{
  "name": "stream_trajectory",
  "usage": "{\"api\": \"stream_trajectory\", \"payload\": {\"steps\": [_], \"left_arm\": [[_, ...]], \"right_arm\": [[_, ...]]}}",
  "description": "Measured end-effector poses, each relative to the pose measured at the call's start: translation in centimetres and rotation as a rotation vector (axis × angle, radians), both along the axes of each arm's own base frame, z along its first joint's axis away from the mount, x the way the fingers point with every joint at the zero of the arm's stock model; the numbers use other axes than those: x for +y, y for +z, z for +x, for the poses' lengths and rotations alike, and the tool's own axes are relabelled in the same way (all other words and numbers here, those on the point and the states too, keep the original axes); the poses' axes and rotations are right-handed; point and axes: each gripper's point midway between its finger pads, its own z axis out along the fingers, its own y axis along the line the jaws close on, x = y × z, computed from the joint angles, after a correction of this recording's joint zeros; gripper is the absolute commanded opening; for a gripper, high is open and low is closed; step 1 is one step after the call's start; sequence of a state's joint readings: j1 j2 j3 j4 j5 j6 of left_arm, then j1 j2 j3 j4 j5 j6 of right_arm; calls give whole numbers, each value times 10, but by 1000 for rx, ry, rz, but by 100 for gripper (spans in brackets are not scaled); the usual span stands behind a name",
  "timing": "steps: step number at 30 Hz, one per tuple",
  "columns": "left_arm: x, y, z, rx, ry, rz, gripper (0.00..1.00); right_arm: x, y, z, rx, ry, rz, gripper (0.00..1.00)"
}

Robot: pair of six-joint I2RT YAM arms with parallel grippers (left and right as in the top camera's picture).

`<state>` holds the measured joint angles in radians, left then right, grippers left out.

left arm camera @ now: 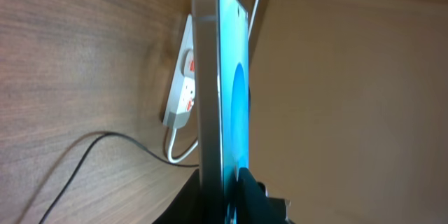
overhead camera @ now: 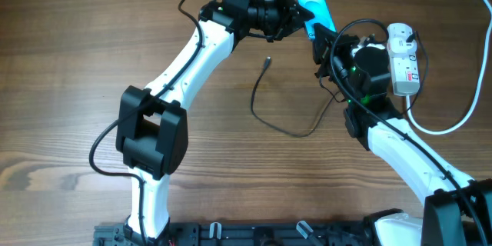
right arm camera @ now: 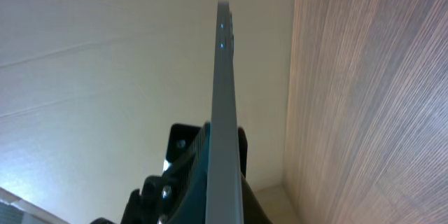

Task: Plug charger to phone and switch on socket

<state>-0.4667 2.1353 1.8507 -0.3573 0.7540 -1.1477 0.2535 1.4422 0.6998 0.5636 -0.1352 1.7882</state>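
Note:
The phone (overhead camera: 314, 5), teal screen lit, is held nearly flat above the table's far side. My left gripper (overhead camera: 300, 18) is shut on it near the middle and my right gripper (overhead camera: 321, 40) is shut on its near end. In the left wrist view the phone (left arm camera: 220, 98) stands edge-on in the jaws (left arm camera: 227, 197). In the right wrist view its grey edge (right arm camera: 224, 105) rises from the jaws (right arm camera: 220, 178). The charger (overhead camera: 267, 62) lies loose on the table, plug tip free and its black cable looping toward the right arm. The socket (overhead camera: 403, 61) lies at the far right; it also shows in the left wrist view (left arm camera: 183, 84).
A thick white lead (overhead camera: 461, 115) curves from the socket along the right edge. The charger's black cable (left arm camera: 84, 161) crosses the wood below the phone in the left wrist view. The arms' bases stand at the front edge.

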Motion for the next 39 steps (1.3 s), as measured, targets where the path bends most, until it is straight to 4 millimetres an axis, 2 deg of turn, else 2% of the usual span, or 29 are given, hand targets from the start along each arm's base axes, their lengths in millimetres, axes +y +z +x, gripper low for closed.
{"api": "stream_trajectory", "payload": {"steps": [7, 10, 12, 13, 25, 36, 39], "left_arm": [[0, 1, 4, -18, 18, 6, 15], [5, 2, 8, -21, 22, 2, 13], [7, 4, 6, -18, 0, -17, 5], [9, 6, 6, -14, -9, -26, 4], [19, 19, -1, 8, -100, -116, 4], [28, 15, -7, 4, -143, -110, 4], [28, 16, -8, -12, -155, -110, 4]], "right_arm": [[6, 2, -2, -10, 42, 4, 4], [12, 4, -5, -31, 86, -25, 4], [15, 6, -6, -44, 108, -34, 4], [17, 7, -7, -47, 117, -32, 4], [27, 19, -12, -75, 182, -11, 5], [34, 11, -17, -80, 225, -95, 21], [33, 9, -17, -94, 233, -135, 21]]}}
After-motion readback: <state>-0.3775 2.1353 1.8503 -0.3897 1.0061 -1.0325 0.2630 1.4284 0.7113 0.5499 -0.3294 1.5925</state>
